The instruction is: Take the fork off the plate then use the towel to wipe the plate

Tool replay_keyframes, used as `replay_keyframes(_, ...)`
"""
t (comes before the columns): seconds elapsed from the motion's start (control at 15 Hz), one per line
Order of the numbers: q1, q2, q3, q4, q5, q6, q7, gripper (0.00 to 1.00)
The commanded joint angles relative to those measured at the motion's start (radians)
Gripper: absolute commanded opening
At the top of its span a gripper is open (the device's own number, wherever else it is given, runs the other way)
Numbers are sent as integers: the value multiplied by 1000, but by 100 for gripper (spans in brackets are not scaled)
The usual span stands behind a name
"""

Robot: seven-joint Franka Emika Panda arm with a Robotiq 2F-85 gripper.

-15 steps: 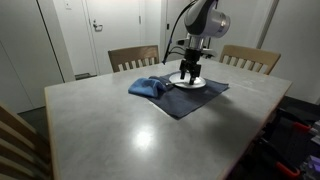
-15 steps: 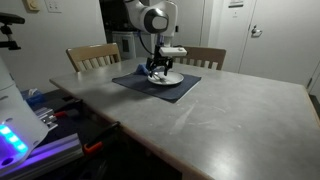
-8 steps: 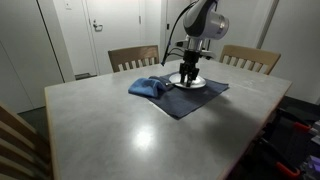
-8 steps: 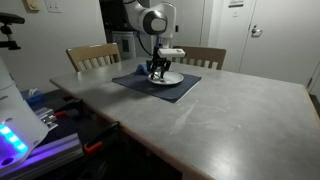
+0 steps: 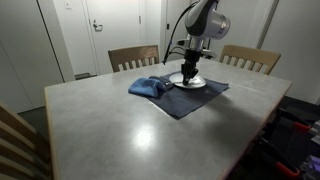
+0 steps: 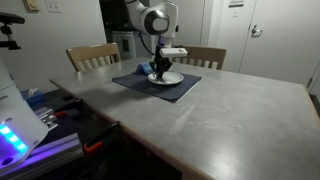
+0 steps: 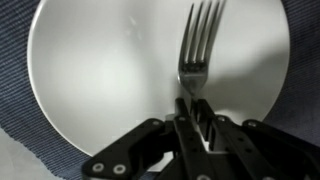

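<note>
In the wrist view a metal fork [image 7: 197, 45] lies on the round white plate [image 7: 95, 70], tines pointing away from me. My gripper [image 7: 190, 106] reaches down over the plate's near edge, and its two dark fingers have closed in on the fork's handle. In both exterior views the gripper [image 5: 188, 75] [image 6: 160, 72] stands straight down on the plate [image 5: 196, 84] [image 6: 170, 78]. A crumpled blue towel [image 5: 147, 87] lies beside the plate, on the edge of the dark blue placemat [image 5: 190, 100].
The placemat [image 6: 160, 88] lies at the far side of a large grey table [image 5: 120, 130]. Two wooden chairs [image 5: 133, 57] [image 5: 250, 58] stand behind the table. Equipment with a lit blue panel [image 6: 15, 135] sits by the table's near corner.
The fingers have closed from wide open onto the fork's handle. The arm has stayed over the plate.
</note>
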Motion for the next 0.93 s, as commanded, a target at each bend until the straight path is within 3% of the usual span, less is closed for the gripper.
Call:
replay_keyframes(0.0, -32, -13, 22, -18, -11, 20, 15, 0)
replay_keyframes(0.53, -47, -71, 39, -37, 7, -22, 47, 2)
replay_keyframes(0.87, -45, -161, 71, -70, 39, -130, 44, 2)
